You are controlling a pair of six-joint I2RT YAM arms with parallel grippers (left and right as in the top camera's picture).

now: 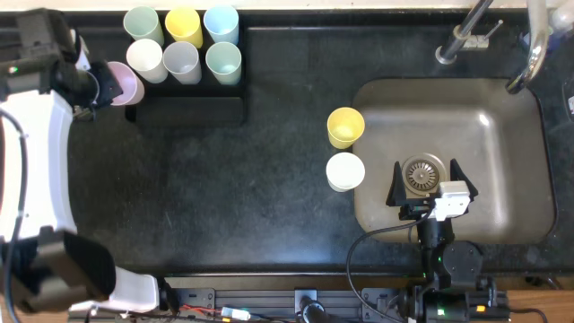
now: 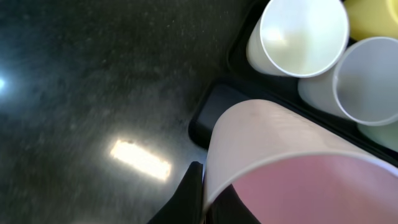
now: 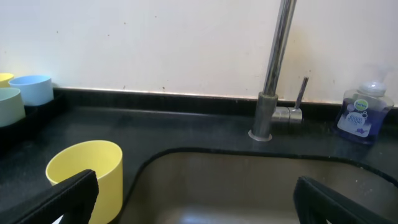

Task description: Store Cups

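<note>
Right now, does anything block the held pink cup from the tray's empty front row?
Nothing visible. The pink cup hangs at the left end of the tray, whose front row is bare; the white cup stands close by, one row back.

Right gripper (image 3: 200, 202), its two fingers spread wide, facing the sink (image 3: 249, 180). A yellow cup (image 3: 87, 174) stands upright on the dark counter (image 3: 155, 124), just beside the basin's rim. Behind: faucet (image 3: 277, 68), soap bottle (image 3: 364, 115), blue cup (image 3: 31, 89) touching a pale green cup (image 3: 9, 106).
</note>
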